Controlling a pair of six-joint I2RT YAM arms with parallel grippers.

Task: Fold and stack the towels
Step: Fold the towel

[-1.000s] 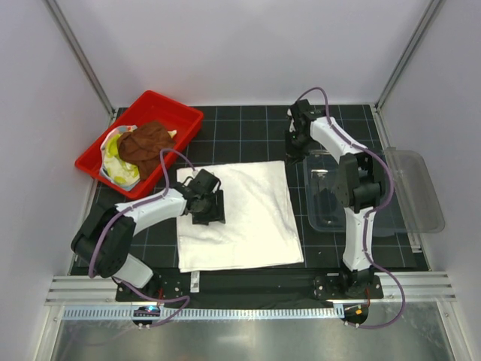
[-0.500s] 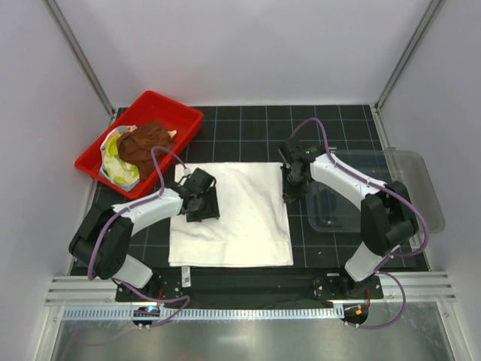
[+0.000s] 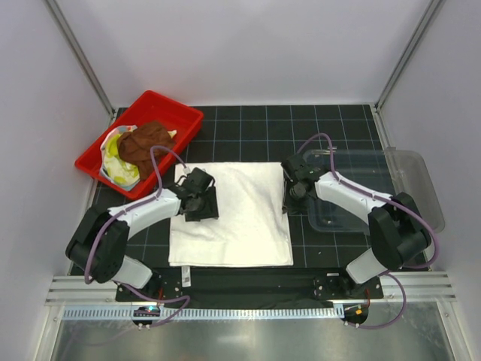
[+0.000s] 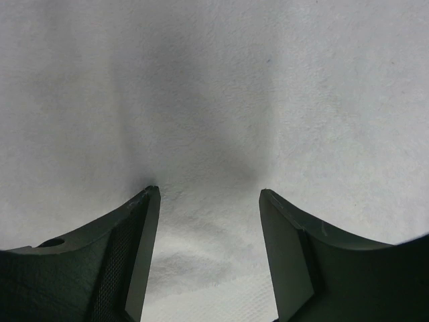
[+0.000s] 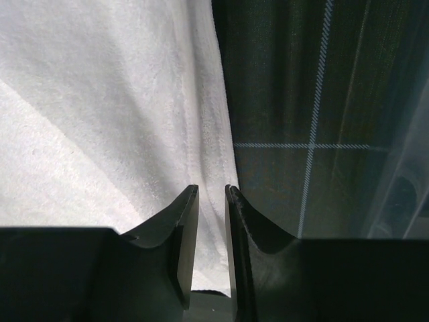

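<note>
Top external view shows the large white terry towel (image 3: 240,218) lying flat on the black gridded table (image 3: 248,128), toward the near edge and between the two arms. At the far-left corner sits a red plastic tray (image 3: 171,107) holding a crumpled brown towel (image 3: 146,143) on top of a yellow-green printed towel (image 3: 115,154). A clear plastic bin (image 3: 413,184) lies by the right edge.

The left tool (image 3: 201,204) sits over the white towel's left part, just inside its left edge. In the left wrist view its fingers stand wide apart with only flat cloth between them, so it holds nothing. The right tool (image 3: 291,194) is at the towel's right edge. In the right wrist view its fingers are drawn to a narrow slit, and the hem runs straight into that slit — one finger over cloth, the other over bare table. Whether the hem is pinched or merely lies beneath cannot be told.

As I judge it, the coming fold turns on that right edge. It runs near-to-far and lies directly under the right tool, so the right arm is much the nearer. Carrying the edge toward the table's left edge would halve the towel across its longer, left-to-right span. The left tool sits on the half the edge would land on — it would have to pin the cloth or get clear. No stack has begun, and the other towels are in the tray.
</note>
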